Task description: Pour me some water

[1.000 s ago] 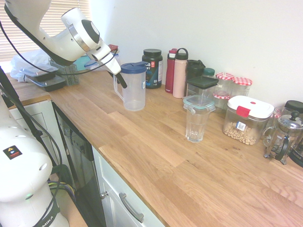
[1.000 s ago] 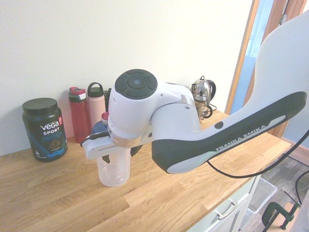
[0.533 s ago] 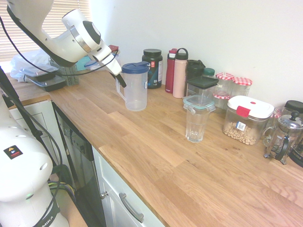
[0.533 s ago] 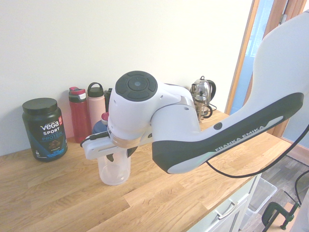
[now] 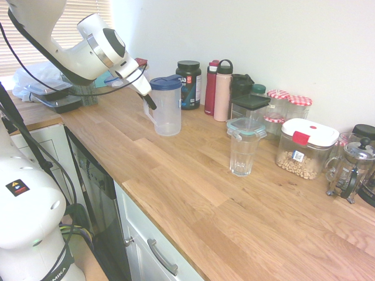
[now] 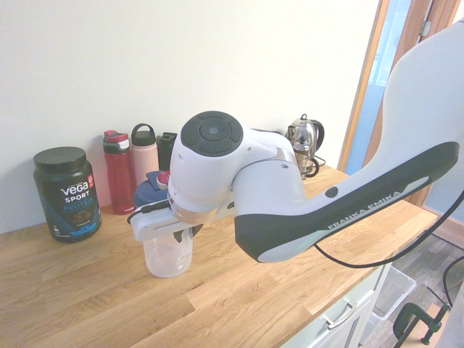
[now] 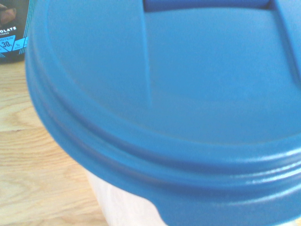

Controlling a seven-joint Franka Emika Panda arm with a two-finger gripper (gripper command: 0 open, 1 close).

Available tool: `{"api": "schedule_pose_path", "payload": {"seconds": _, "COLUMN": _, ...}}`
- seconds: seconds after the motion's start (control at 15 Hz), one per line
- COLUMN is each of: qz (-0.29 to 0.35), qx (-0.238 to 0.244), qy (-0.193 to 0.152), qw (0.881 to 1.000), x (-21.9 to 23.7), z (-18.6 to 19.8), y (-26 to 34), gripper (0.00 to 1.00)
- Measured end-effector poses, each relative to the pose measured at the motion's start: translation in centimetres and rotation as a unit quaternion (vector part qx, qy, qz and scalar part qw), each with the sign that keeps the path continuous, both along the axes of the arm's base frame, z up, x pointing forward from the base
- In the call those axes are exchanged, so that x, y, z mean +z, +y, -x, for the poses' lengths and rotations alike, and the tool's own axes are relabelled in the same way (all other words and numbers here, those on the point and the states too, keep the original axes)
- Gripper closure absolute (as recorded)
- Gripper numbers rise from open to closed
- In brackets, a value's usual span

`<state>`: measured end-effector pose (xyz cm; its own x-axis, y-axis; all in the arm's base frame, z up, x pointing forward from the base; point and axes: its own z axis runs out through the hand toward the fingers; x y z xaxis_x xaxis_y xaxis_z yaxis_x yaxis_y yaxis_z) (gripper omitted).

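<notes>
With our gripper (image 5: 149,96) clamped, as far as we can tell, on the handle of the blue-lidded pitcher (image 5: 166,107) by the wall, we risk it slipping or swinging and missing the glass (image 5: 242,151).

Wooden counter (image 5: 193,193) along a white wall. Against the wall: black protein tub (image 5: 188,84), red bottle (image 5: 211,88) and pink bottle (image 5: 222,91) touching side by side. Further along: three red-checked jars (image 5: 288,102), a white-lidded box (image 5: 304,147) of pale contents, a French press (image 5: 351,170). Kettle (image 6: 304,145) near the doorway. Stacked trays (image 5: 55,96) by the blinds.
</notes>
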<state>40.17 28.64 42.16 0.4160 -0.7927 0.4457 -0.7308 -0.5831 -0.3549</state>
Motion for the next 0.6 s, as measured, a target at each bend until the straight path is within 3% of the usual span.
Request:
{"api": "schedule_pose_path", "payload": {"seconds": 0.33, "qz": 0.007, "qx": 0.012, "qy": -0.005, "qw": 1.000, "x": 0.8, "z": 1.3, "y": -0.4, "gripper": 1.00}}
{"api": "schedule_pose_path", "payload": {"seconds": 0.6, "qz": 0.018, "qx": 0.066, "qy": 0.005, "qw": 0.998, "x": 4.7, "z": 3.9, "y": -1.9, "gripper": 1.00}}
